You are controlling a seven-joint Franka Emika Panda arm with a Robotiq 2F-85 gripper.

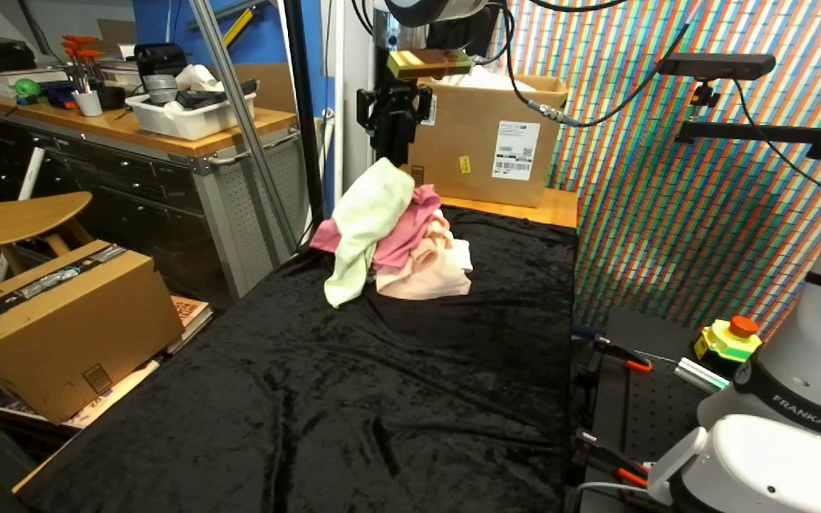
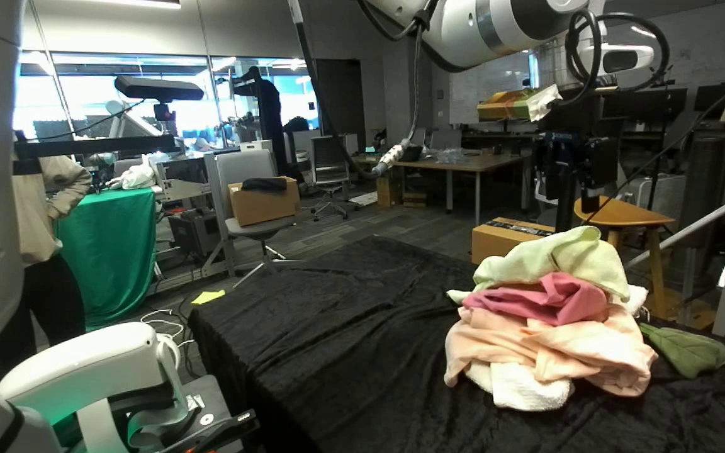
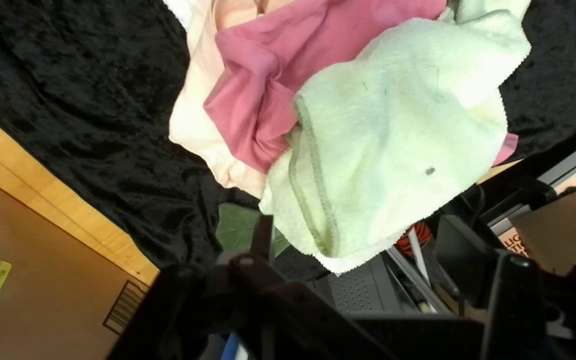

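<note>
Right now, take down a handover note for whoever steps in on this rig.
Gripper: open, empty, raised clear of the cloth heap.
Things: on the black cover, pale green cloth tops the heap, above pink cloth, peach cloth and white cloth.
Done: those four are heaped together.
Left, perhaps: the dark green piece, which lies beside the heap, not on top.

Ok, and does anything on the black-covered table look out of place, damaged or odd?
One thing: a small dark spot on the pale green cloth, seen in the wrist view. It stands out against the light fabric; whether stain or hole, I can't tell. The cloth pile is crumpled, but nothing looks spilled.
</note>
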